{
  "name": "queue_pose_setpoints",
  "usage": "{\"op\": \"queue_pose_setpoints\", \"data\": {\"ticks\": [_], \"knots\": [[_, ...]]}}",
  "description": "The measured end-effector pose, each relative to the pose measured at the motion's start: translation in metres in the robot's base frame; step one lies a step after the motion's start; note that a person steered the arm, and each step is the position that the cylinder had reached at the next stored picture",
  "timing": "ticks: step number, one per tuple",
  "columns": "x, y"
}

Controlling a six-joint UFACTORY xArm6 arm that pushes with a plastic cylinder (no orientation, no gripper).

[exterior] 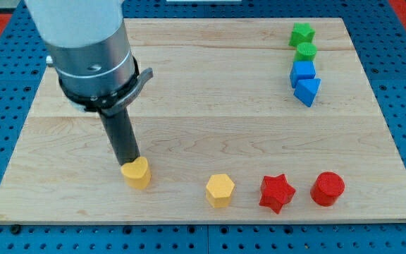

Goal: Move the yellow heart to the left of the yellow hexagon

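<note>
The yellow heart [137, 173] lies on the wooden board [203, 106] near the view's bottom, left of centre. The yellow hexagon [220, 190] lies to the heart's right, about a hundred pixels away and slightly lower. My tip [129, 163] stands at the heart's upper left edge, touching it or nearly so. The rod hangs from a large grey cylinder at the view's top left.
A red star [277, 192] and a red cylinder [328, 188] lie in a row to the right of the hexagon. At the view's top right a green star [302, 33], a green block [306, 51], a blue block [302, 72] and a blue triangle [308, 91] form a column.
</note>
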State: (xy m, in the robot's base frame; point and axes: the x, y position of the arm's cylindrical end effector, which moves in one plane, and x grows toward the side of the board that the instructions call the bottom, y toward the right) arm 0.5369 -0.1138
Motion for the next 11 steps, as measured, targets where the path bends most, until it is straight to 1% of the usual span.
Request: {"op": "queue_pose_setpoints", "data": {"ticks": [1,2,3,5,6,7,8,9,10,11], "knots": [[0.008,0.006],[0.020,-0.044],[0.022,-0.043],[0.028,0.029],[0.029,0.050],[0.022,0.050],[0.021,0.074],[0.019,0.082],[0.001,0.085],[-0.041,0.148]]}}
